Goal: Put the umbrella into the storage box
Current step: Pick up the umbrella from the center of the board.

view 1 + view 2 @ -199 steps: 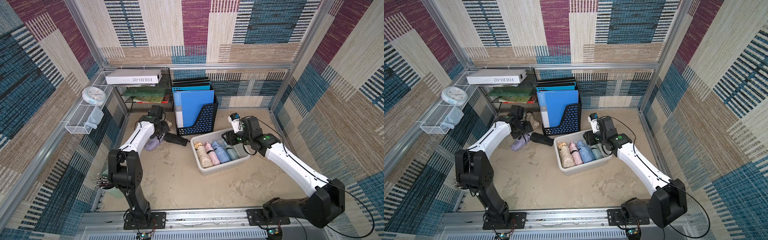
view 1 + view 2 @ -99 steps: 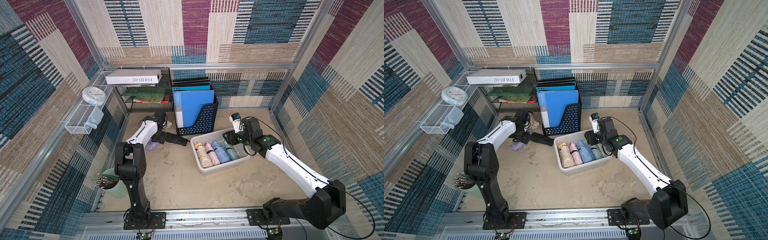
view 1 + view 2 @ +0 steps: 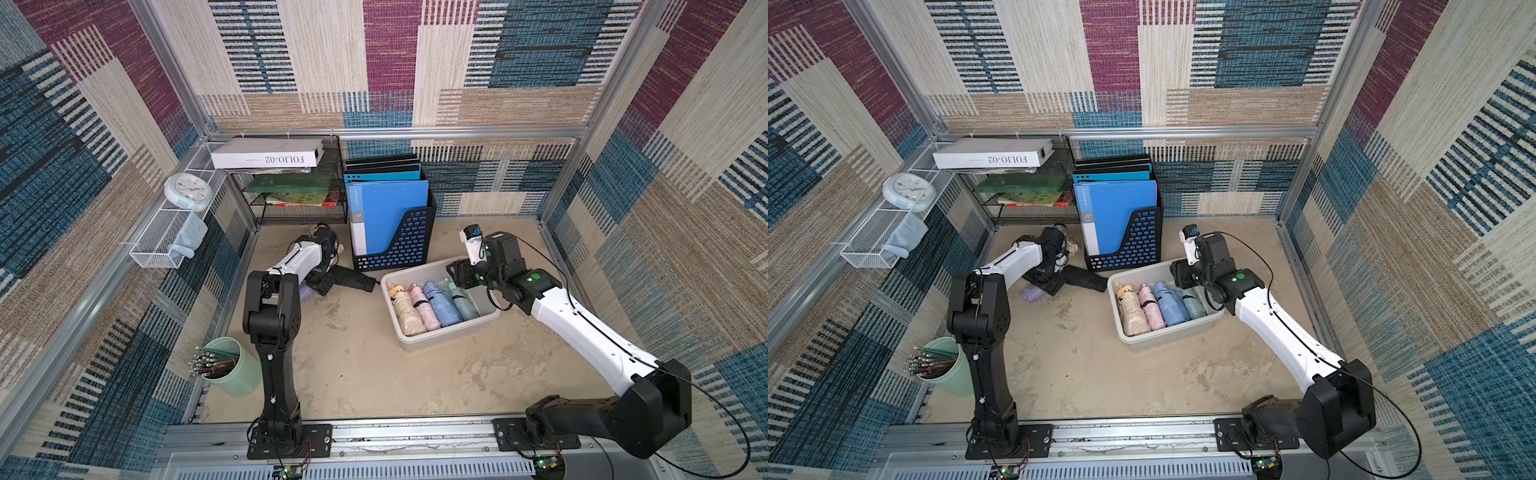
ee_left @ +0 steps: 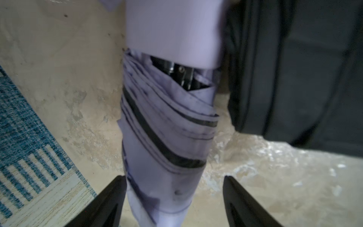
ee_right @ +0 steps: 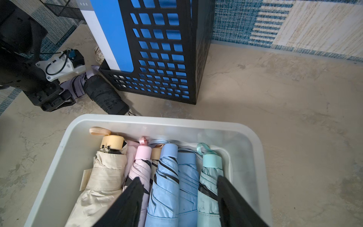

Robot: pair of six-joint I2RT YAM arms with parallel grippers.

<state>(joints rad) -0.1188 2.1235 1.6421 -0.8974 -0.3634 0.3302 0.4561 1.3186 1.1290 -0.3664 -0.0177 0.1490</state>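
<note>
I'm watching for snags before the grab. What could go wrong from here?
1. The left gripper straddles the lilac umbrella with open jaws, but the black umbrella lies close beside it; a closing finger may catch it too.
2. The right gripper hangs open over the storage box, so the arms might clash at the drop.

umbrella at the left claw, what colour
Lilac folded fabric umbrella with black bands; left wrist view shows it best.
</note>
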